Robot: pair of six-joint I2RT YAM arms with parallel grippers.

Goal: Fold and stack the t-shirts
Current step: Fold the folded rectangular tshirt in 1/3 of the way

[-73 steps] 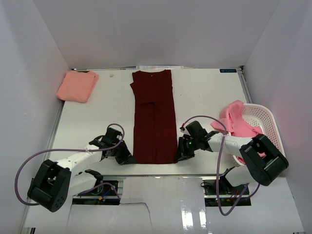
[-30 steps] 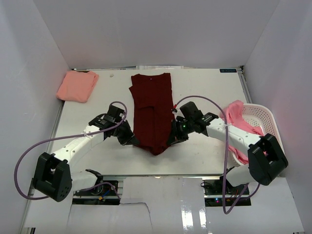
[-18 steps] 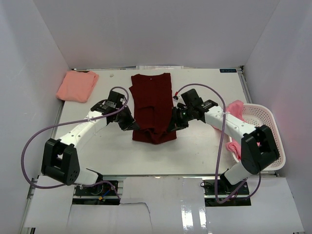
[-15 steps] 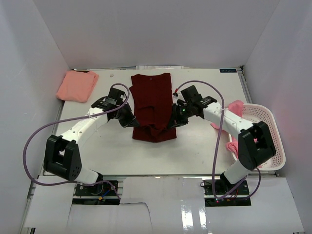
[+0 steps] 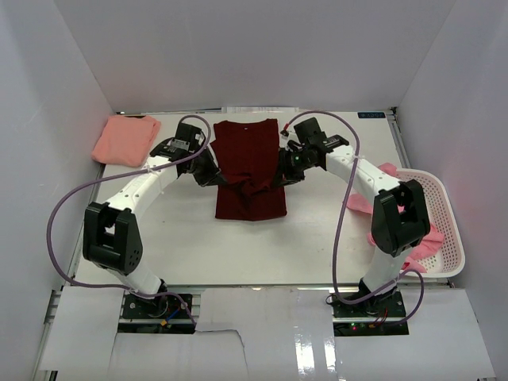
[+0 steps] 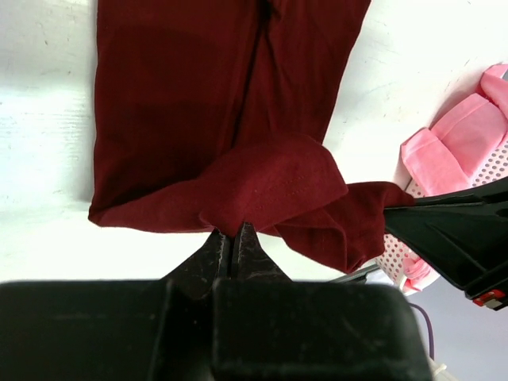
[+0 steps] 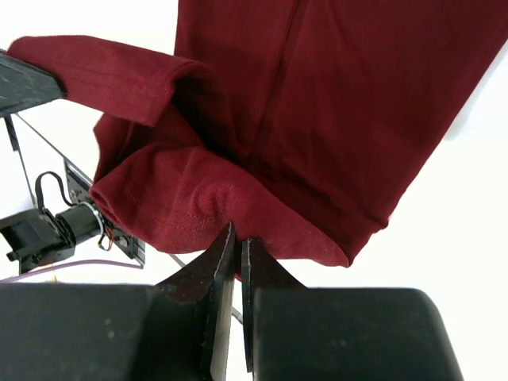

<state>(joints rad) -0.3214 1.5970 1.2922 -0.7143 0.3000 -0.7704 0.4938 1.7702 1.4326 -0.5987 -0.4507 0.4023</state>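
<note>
**Both hem corners pinched, bottom half mid-fold**

My left gripper (image 6: 232, 230) has its fingers pressed together on a nip of the maroon t-shirt (image 5: 250, 171) at one corner of its bottom hem. My right gripper (image 7: 236, 230) is closed the same way on the opposite corner. I hold both corners at once so the hem travels level and the fold comes out square, not skewed.

Between my two grips the hem sags in a loose roll and rests on the flat cloth beneath. The shirt lies as a narrow strip in the middle of the table (image 5: 238, 246), collar end toward the far wall. Its near part is doubled over, with the crease at the near edge. I judge this step about half done: the hem must go on toward the collar and be laid flat there. The slack in the middle could bunch into a wrinkle, so I would draw my grippers slightly apart before setting the hem down.

Farther out, a salmon t-shirt (image 5: 125, 140) lies folded in the far left corner, which I take to be where the stack will grow. To the right, pink t-shirts (image 5: 386, 173) spill over the rim of the white mesh basket (image 5: 446, 208), not yet folded.
</note>
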